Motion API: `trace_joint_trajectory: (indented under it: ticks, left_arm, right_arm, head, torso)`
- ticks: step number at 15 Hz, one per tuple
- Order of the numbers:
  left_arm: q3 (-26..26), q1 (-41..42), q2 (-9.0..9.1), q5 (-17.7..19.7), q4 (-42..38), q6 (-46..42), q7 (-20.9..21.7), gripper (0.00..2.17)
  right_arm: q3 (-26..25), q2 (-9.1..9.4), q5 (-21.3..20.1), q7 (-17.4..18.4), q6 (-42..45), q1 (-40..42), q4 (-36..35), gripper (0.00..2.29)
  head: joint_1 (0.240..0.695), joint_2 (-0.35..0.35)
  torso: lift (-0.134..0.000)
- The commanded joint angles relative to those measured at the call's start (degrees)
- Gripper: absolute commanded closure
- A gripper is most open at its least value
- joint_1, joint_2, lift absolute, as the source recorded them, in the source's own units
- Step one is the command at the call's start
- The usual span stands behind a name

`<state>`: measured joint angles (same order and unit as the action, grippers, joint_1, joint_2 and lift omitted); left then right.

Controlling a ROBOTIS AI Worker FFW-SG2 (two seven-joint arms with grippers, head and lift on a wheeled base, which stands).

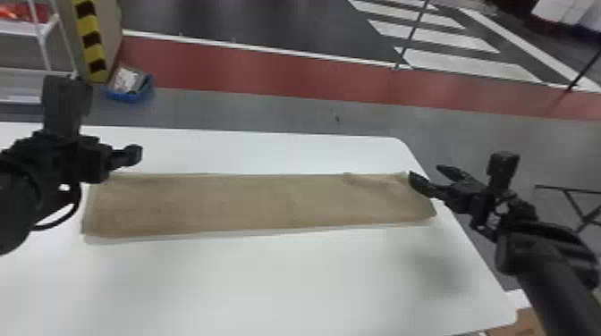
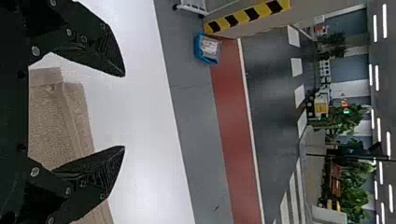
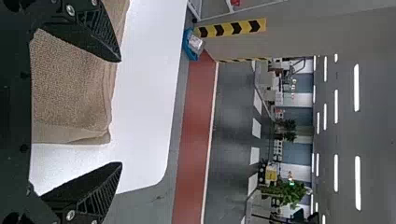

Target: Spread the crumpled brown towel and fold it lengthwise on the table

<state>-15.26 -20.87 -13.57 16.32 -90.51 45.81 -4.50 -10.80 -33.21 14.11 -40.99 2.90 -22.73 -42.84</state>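
Brown towel [image 1: 250, 203], head-view centre, on desk [image 1: 286, 286]; looks light, limp; I'd pinch end corners, layers together; left pincer [image 2: 124, 111], right pincer [image 3: 121, 112]: fingers apart

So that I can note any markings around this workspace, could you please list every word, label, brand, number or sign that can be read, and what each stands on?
No words or numbers can be read.
Brown towel and table: no print visible.
Pillar: yellow-and-black chevron strip, a marking without words.
White item in the blue bin: any print is too small to read.
Yellow panel in the background: too small to read.
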Motion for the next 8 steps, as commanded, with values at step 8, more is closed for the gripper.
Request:
trace_joint_trajectory:
  ticks: [8]
  left_arm:
    - [7.6, 11.4, -2.33, 4.2, -13.0, 8.5, 0.6, 0.14]
  right_arm:
    - [-1.7, -2.21, 1.7, -2.9, 0.5, 2.8, -0.8, 0.07]
  head:
    - [0.695, -0.315]
  torso:
    - [-0.123]
